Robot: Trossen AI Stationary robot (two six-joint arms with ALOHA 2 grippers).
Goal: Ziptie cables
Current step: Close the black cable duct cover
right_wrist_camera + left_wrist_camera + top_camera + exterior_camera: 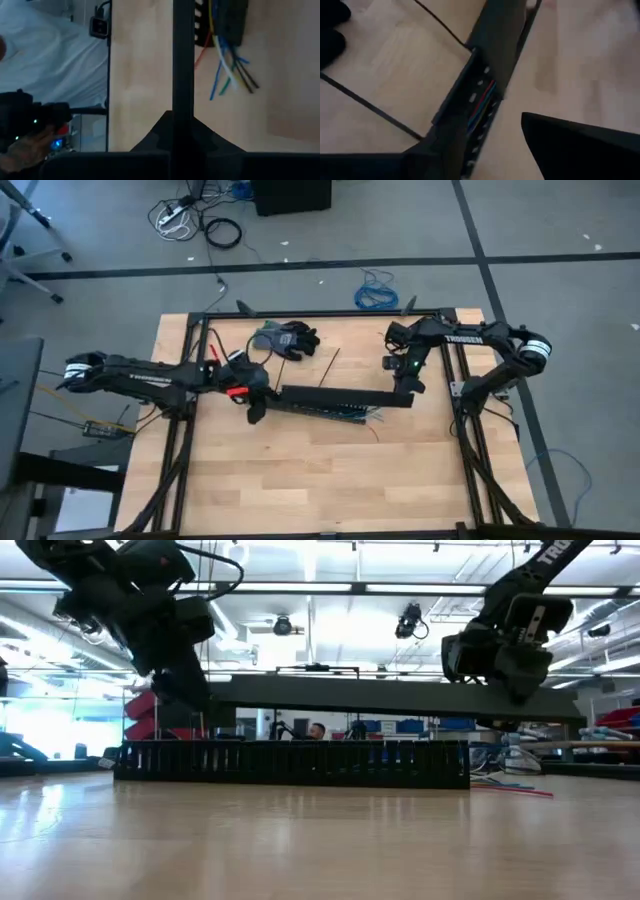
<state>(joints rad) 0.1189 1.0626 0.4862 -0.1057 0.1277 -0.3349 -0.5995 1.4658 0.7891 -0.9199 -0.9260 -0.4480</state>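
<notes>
Now the right arm carries a long dark lid strip [395,696] level above the slotted black tray [290,762] on the tabletop [300,470]. The left tool [257,406] is open near one end of the strip, the right tool [402,387] pinches the other. Directly beneath them, the cables [227,65] lie inside the tray, their blue, green and dark ends spilling out just under the right tool.
</notes>
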